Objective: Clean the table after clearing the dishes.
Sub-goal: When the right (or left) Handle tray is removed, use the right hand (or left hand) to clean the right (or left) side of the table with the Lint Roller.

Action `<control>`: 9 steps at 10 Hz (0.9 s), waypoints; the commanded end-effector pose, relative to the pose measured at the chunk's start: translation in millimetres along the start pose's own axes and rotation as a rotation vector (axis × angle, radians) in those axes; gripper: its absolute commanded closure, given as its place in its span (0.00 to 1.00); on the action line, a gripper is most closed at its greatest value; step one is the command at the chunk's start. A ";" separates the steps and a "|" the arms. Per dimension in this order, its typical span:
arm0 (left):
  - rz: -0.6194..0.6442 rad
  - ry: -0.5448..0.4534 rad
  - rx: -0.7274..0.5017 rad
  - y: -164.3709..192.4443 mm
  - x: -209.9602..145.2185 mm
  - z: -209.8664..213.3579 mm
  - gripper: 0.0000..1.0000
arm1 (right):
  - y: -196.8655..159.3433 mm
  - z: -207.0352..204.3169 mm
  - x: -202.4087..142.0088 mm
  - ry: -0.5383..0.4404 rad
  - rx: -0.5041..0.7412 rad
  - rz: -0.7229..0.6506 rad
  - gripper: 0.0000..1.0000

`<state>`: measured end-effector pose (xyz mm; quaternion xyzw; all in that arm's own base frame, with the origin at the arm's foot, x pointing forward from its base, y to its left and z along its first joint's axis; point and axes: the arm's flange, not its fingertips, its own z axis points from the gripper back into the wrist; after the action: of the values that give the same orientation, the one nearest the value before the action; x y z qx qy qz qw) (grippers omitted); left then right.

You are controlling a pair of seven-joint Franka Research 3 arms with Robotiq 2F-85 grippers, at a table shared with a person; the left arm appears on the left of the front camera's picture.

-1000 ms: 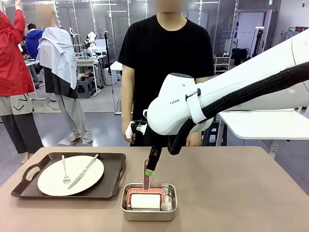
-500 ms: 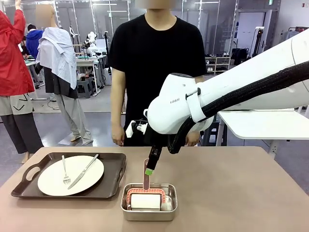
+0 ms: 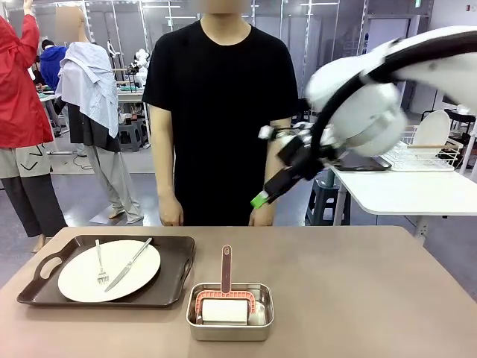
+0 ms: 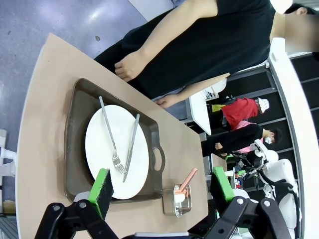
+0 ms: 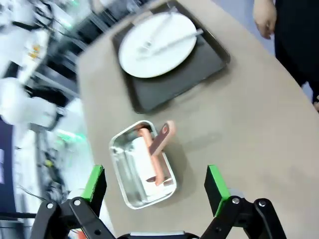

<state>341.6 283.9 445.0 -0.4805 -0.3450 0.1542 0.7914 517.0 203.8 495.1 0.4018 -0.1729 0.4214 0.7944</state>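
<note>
Right tool (image 3: 261, 199) high above the table (image 3: 358, 283), near the person (image 3: 220, 112), fingers spread, empty, left tool (image 4: 162, 185) spread too.

You see a glossy white, rounded right arm (image 3: 361, 104) with a black ribbed cable hose (image 3: 325, 112) looped along it. The left gripper (image 4: 162, 185) and the right gripper (image 5: 155, 185) are black, with angular linkages and bright green pads (image 5: 215, 185). The person (image 3: 220, 149) across from you wears a black short-sleeved T-shirt (image 3: 220, 97).
</note>
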 end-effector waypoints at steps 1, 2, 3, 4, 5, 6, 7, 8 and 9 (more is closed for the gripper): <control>-0.002 -0.004 -0.010 -0.4 -0.5 2.1 0.00 | -36.1 47.6 -82.3 -0.341 0.247 -0.371 0.00; -0.002 -0.004 -0.010 -0.4 -0.5 2.1 0.00 | -46.4 76.5 -118.1 -0.431 0.237 -0.428 0.00; -0.002 -0.004 -0.010 -0.4 -0.5 2.1 0.00 | -53.1 107.9 -160.4 -0.535 0.212 -0.501 0.00; -0.002 -0.004 -0.010 -0.4 -0.5 2.1 0.00 | -53.8 140.6 -205.2 -0.640 0.184 -0.578 0.00; -0.002 -0.004 -0.010 -0.4 -0.5 2.1 0.00 | -45.2 169.2 -240.4 -0.702 0.129 -0.635 0.00; -0.002 -0.004 -0.010 -0.4 -0.5 2.1 0.00 | -37.8 193.4 -273.3 -0.737 0.062 -0.694 0.00; -0.002 -0.004 -0.010 -0.4 -0.5 2.1 0.00 | -26.2 223.0 -320.3 -0.778 0.020 -0.747 0.00; -0.002 -0.004 -0.010 -0.4 -0.5 2.1 0.00 | -7.5 246.5 -354.1 -0.832 -0.016 -0.811 0.00; -0.002 -0.004 -0.010 -0.4 -0.5 2.1 0.00 | 14.5 264.8 -378.5 -0.866 -0.064 -0.833 0.00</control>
<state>342.0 283.5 445.0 -0.4806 -0.3446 0.1537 0.7916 326.0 -200.8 416.8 0.5570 -0.3210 -0.1045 0.7588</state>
